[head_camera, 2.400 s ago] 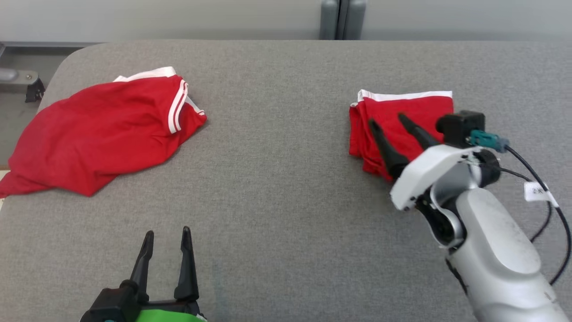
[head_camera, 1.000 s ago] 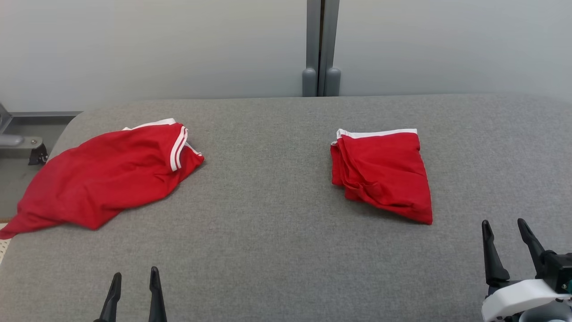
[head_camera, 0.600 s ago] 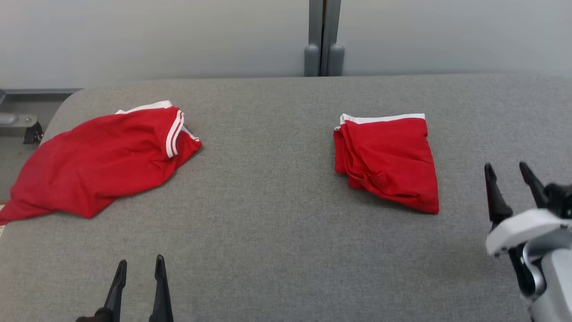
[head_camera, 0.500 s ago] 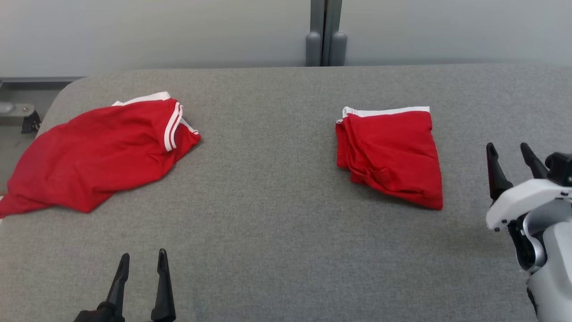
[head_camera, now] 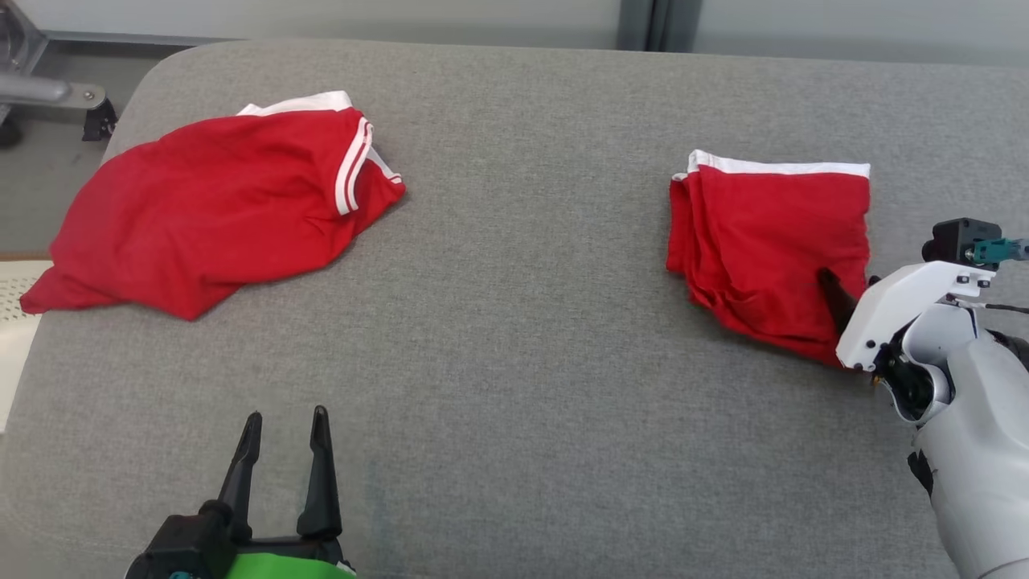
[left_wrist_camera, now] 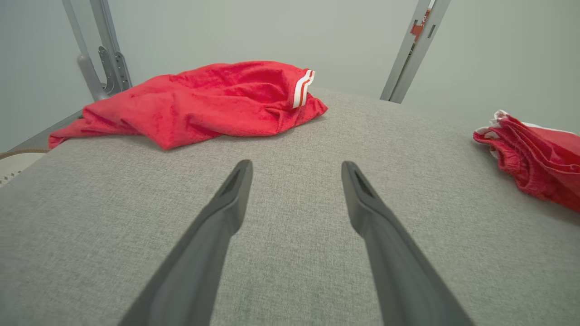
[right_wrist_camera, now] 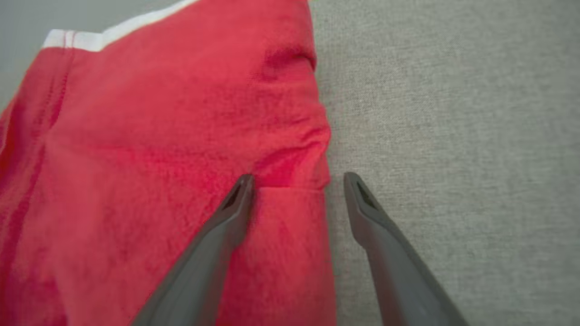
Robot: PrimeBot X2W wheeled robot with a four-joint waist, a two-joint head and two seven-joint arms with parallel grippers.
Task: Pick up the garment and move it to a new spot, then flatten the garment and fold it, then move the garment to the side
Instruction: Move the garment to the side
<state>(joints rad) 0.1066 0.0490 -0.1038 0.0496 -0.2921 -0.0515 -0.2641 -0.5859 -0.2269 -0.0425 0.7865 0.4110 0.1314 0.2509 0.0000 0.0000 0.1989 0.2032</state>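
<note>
Head view: your right gripper [head_camera: 846,278], fingers apart, sits at the folded garment [head_camera: 764,233], on its near corner. Your left gripper [head_camera: 285,414] hovers spread, with the garment far to its right.

Left wrist view: its fingers hold nothing.

Right wrist view: the garment's edge lies between the parted fingers. This is probably the move-aside step, so lower and close on that edge next.
</note>
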